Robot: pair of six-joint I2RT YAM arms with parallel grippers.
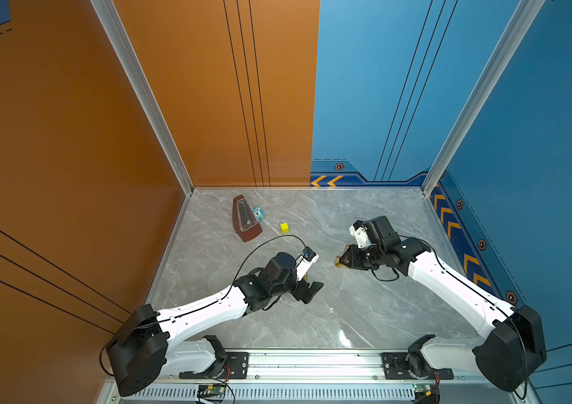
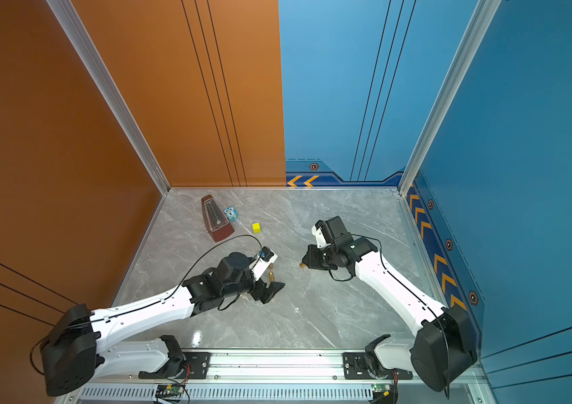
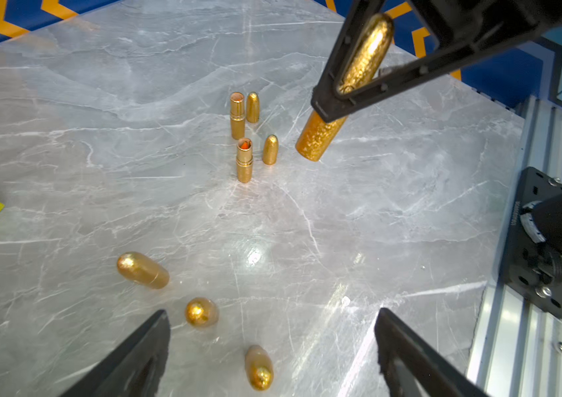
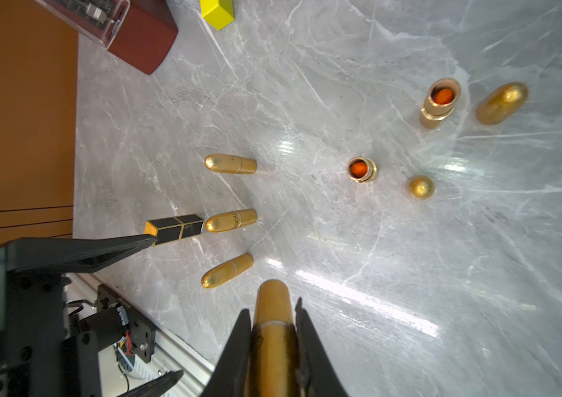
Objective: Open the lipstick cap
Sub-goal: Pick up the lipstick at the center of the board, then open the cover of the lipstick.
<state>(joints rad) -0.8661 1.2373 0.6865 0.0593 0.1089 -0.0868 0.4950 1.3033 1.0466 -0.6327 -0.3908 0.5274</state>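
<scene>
Two states: right pincer [image 4: 271, 306] clamped on the gold lipstick [image 4: 272, 347], left pincer [image 3: 272, 312] spread wide, holding nothing.

In both top views the gold lipstick [image 1: 337, 266] shows only as a speck past the right gripper [image 1: 340, 260], and the small blue thing [image 1: 258, 212] by the metronome [image 1: 246, 220] is too tiny to identify. In the right wrist view the metronome and the yellow block [image 4: 217, 12] are cut by the edge, the gold lipstick runs out of frame, and 1 corner of the black lipstick [image 4: 176, 227] sits behind the left gripper [image 4: 166, 307].
</scene>
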